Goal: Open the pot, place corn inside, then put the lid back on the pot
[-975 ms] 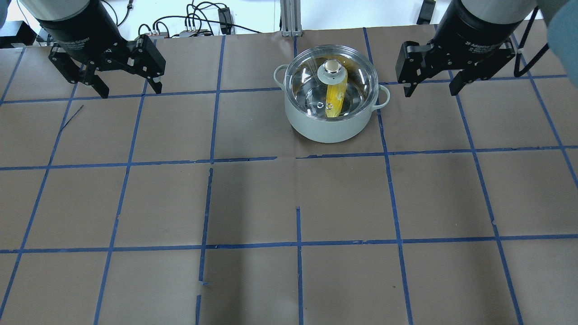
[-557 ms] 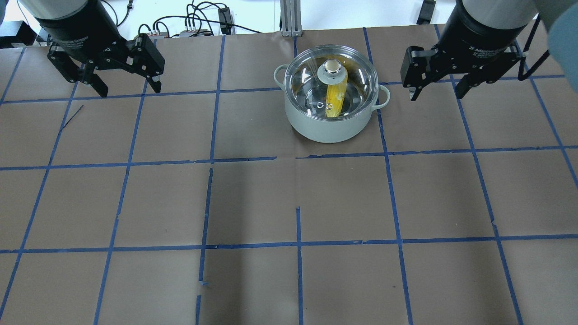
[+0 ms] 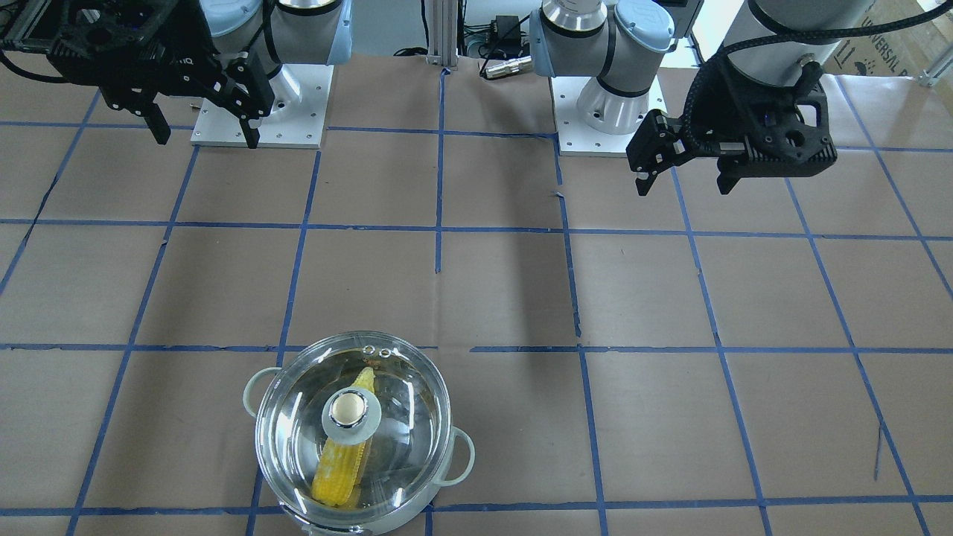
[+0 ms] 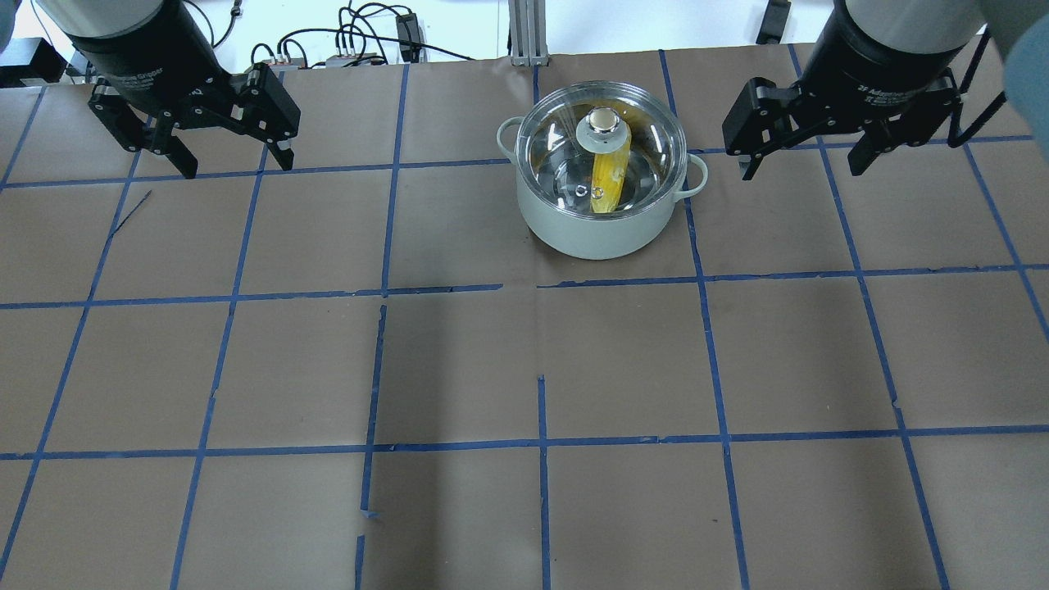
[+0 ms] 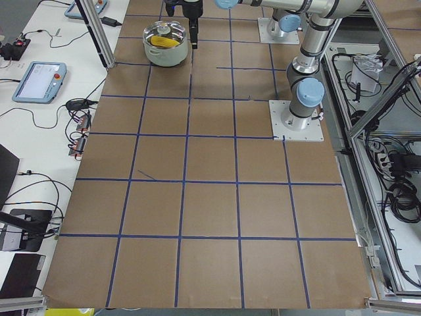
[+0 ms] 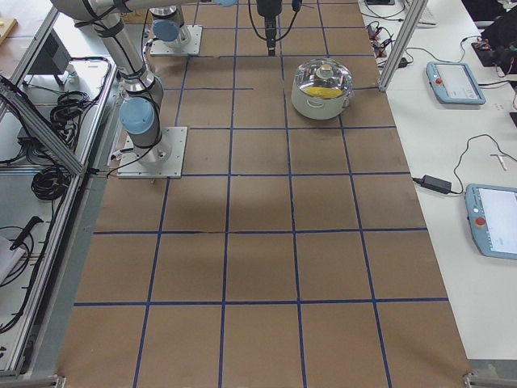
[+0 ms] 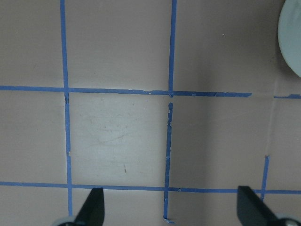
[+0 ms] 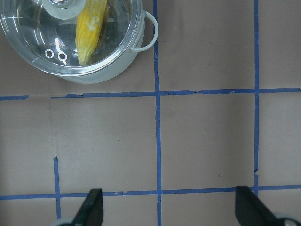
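Rightward by a little goes the right claw (image 4: 801,170) since a second ago, and its far finger now sits further toward 3 o'clock, so the gap between the fingers shows wider. Pot, lid, corn and left claw lie as they did.

Seen from overhead, the pot (image 4: 598,238) stands on the table (image 4: 459,369) toward 12 o'clock, just right of the middle tape line (image 4: 542,492). The lid (image 4: 557,147) sits closed on its rim, with the knob (image 4: 603,121) upright. Under the glass the corn (image 4: 608,176) lies inside the pot, running from 12 to 6 o'clock, and its tapered end at 6 is just beside the two vent holes (image 4: 589,192). The handles (image 4: 697,176) stick out at about 10 and 4 o'clock.

At 3 o'clock of the pot, near its handle but apart from it, the right claw hangs over the table with fingers spread and nothing between them. Its wrist camera shows pot and corn at 11 o'clock.

Well apart at 9 o'clock, the left claw (image 4: 238,168) is likewise spread wide and empty. In its wrist view only a sliver of the pot shows, at 2 o'clock.
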